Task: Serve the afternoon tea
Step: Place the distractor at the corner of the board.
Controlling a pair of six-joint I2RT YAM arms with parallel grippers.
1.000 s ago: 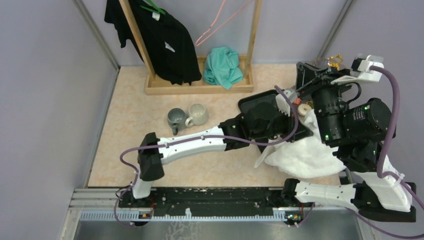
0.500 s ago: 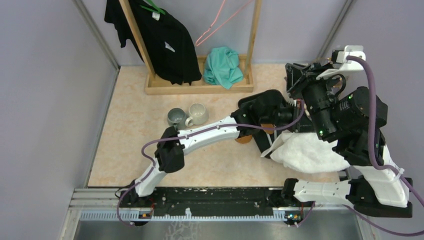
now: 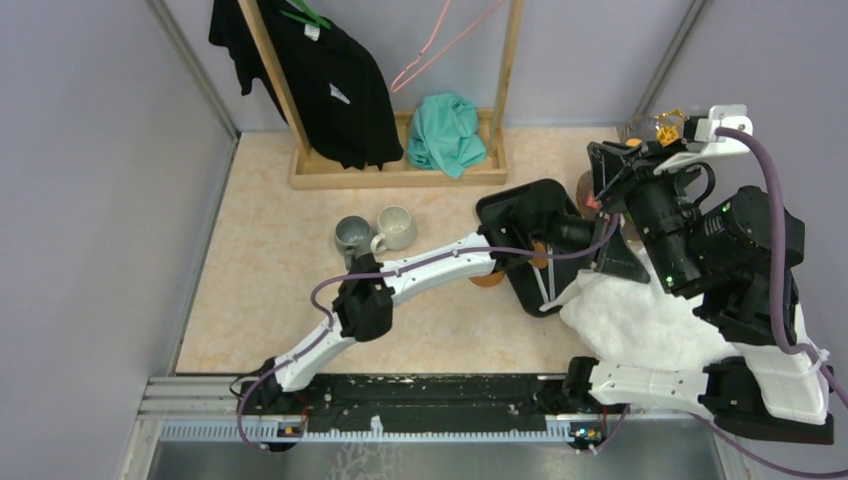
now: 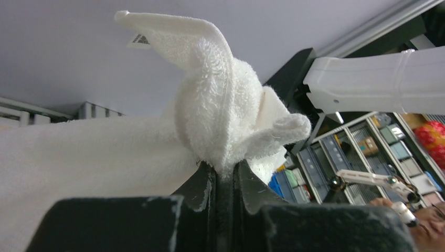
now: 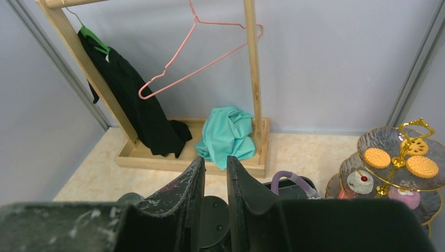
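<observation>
Tabletop (image 3: 260, 290) speckled beige; lilac walls (image 3: 90, 150); wooden rack (image 3: 400, 178) behind, tiered stand (image 5: 385, 139) right.

Two mugs stand on the desk (image 3: 260, 300): one grey mug (image 3: 351, 237) and one cream mug (image 3: 397, 228). There is one three-tier stand (image 5: 388, 137), with two orange discs (image 5: 377, 157) on its top tier. I count one white towel (image 4: 210, 105). There is also one wooden rack (image 5: 253, 79), with two hangers on it, a pink hanger (image 5: 199, 58) and a green hanger (image 5: 94, 39). There is one black garment (image 5: 136, 105) and one teal cloth (image 5: 228, 136).
</observation>
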